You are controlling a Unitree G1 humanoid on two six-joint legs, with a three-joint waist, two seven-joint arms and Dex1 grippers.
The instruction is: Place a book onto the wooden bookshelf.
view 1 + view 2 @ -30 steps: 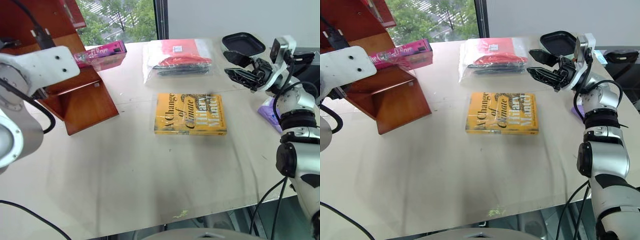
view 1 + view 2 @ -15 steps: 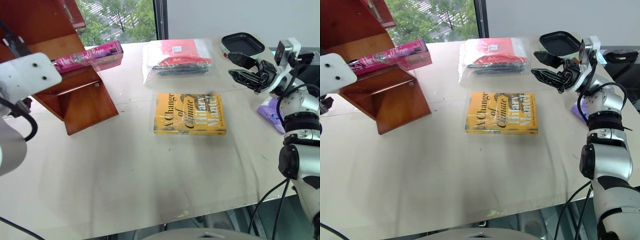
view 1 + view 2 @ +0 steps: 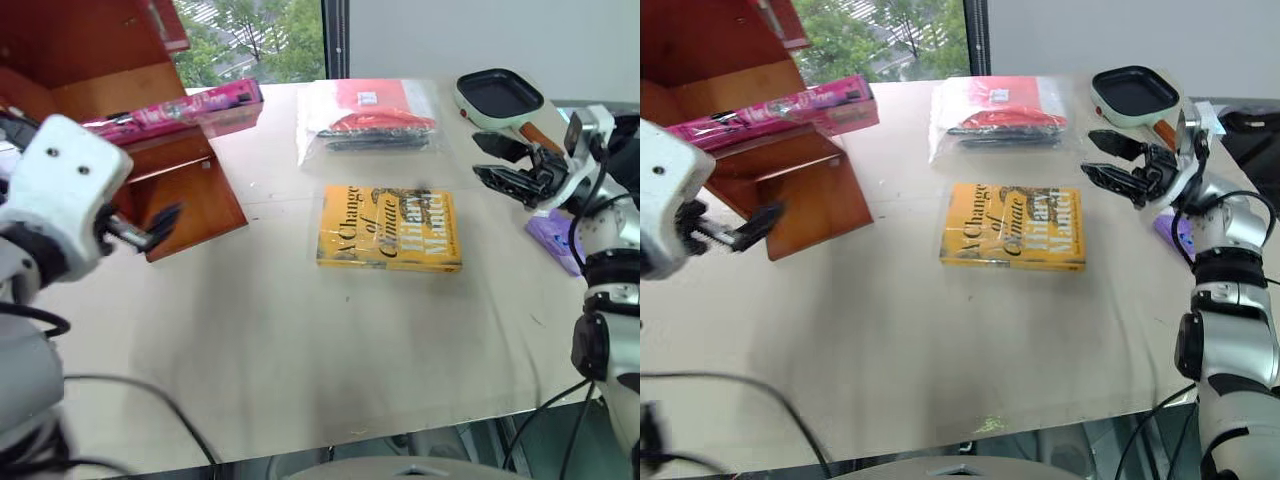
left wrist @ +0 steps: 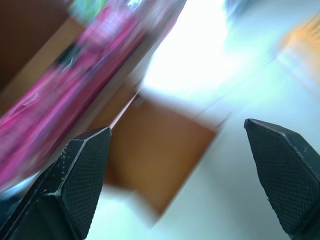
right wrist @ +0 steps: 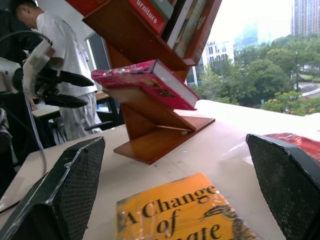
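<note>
We see the bright magenta-pink paperback book in shiny clear wrap (image 3: 180, 108) lying on a slanted board of the large reddish-brown polished wooden bookshelf (image 3: 150, 170) in the upper left of the head views. The book juts past the shelf's edge toward the middle of the frame. In the right wrist view the same book (image 5: 145, 80) rests tilted on the stepped shelf, with more books standing in the compartment above it.

Our left gripper (image 3: 745, 228) sits at the left edge of the frame, just in front of the shelf's lower side panel, its two black fingers spread wide with nothing between them. In the left wrist view the fingers (image 4: 80, 170) stand far apart, with the pink book and brown wood blurred beyond them.

Our right gripper (image 3: 1118, 163) hangs at the right of the frame above the pale table (image 3: 300, 350), fingers wide apart and empty, pointing toward the centre.

Near the middle of the table lies a yellow-orange book with dark lettering (image 3: 390, 228). Above it in the frame is a clear plastic bag holding red items (image 3: 372, 122). A small black pan with a pale rim (image 3: 498, 95) sits at the upper right, and a purple object (image 3: 555, 235) lies at the right edge.

A person in a white shirt (image 5: 60, 55) stands beyond the shelf in the right wrist view.
</note>
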